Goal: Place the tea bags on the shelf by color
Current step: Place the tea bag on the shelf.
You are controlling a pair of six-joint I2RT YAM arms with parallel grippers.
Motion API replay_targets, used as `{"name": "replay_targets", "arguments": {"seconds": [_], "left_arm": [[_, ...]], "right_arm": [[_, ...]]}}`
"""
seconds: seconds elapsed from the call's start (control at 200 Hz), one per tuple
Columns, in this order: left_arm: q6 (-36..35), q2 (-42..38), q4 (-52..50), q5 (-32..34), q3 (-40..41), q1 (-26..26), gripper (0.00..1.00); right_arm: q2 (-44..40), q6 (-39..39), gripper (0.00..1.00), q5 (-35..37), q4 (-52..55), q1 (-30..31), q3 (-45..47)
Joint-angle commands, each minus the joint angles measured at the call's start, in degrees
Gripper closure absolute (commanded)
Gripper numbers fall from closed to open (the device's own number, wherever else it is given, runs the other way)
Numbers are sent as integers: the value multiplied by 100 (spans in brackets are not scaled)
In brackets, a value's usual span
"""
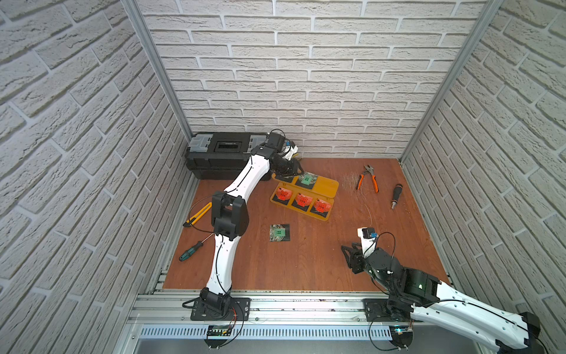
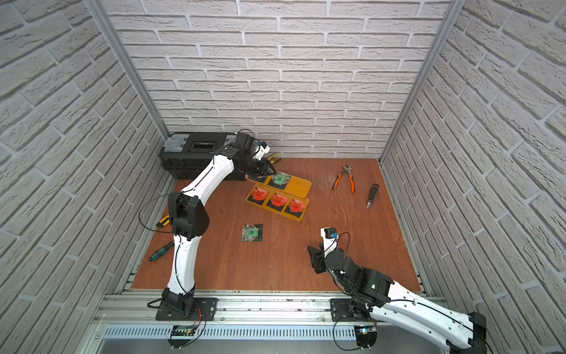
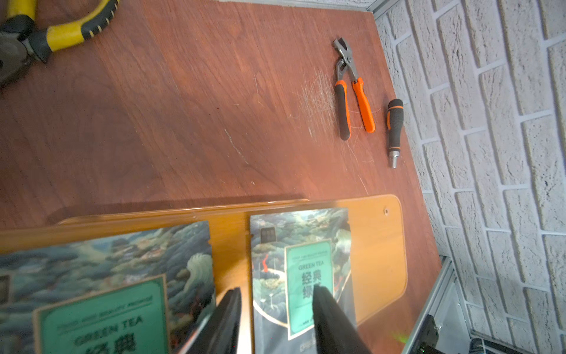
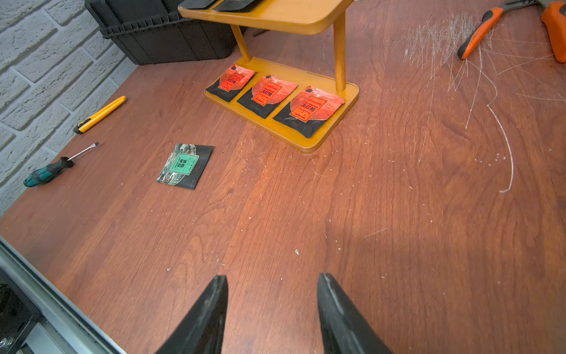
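You are working over a brown wooden table (image 1: 306,260) with a black toolbox (image 1: 220,153) in its far left corner. Just right of the toolbox stands the yellow-orange shelf (image 1: 329,185), its upper board set farther back than its lower board.

Your left gripper (image 3: 275,289) reaches over the left end of the upper board. Its jaws are spread. The bare board shows in part of the gap and nothing is pinched between them. In the left wrist view one finger (image 3: 226,321) sits at the edge of the left green tea bag (image 3: 107,275), and the other finger (image 3: 330,318) lies across the label of the right green tea bag (image 3: 301,269). Whether either finger touches a bag, I cannot tell. In both top views the gripper hides most of the left bag.

Your right gripper (image 4: 272,277) hangs over bare table at the near right, well apart from the shelf, jaws parted and empty.

Three red tea bags (image 1: 303,199) lie side by side on the lower board, filling it from left to right. The right end of the upper board is bare. A third green tea bag (image 1: 279,233) lies flat on the table, near and slightly left of the shelf.

Hand tools lie around the edges:
- Orange pliers (image 1: 367,177) at the far right, with a black bit driver (image 1: 396,196) just beside them.
- A yellow utility knife (image 1: 199,214) and a green screwdriver (image 1: 191,249) at the left.
- Yellow-handled pliers (image 3: 61,33) on the table beyond the shelf.
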State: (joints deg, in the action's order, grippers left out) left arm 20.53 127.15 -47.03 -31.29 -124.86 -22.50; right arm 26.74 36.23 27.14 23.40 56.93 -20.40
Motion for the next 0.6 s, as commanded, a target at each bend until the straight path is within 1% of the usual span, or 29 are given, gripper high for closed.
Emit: {"name": "replay_targets", "arguments": {"seconds": [0.0,0.095,0.185,0.31,0.595], "left_arm": [[7,-721,485,164,454,-48,52],[114,-1217,904,237,1135,-92,48],[300,-1781,1482,292,2012,-112,44],[513,-2538,2159,530,3177,-173,39],[960,-3928,3352,1112,5496,-343,26]], "right_arm": [[178,-32,48,-40,-363,41,-38],[388,-46,48,-147,-480,43,-92],[625,-60,48,-258,-664,47,-118],[1019,-122,48,-480,-987,29,-168],[2288,-282,48,-924,-1536,16,-561]]}}
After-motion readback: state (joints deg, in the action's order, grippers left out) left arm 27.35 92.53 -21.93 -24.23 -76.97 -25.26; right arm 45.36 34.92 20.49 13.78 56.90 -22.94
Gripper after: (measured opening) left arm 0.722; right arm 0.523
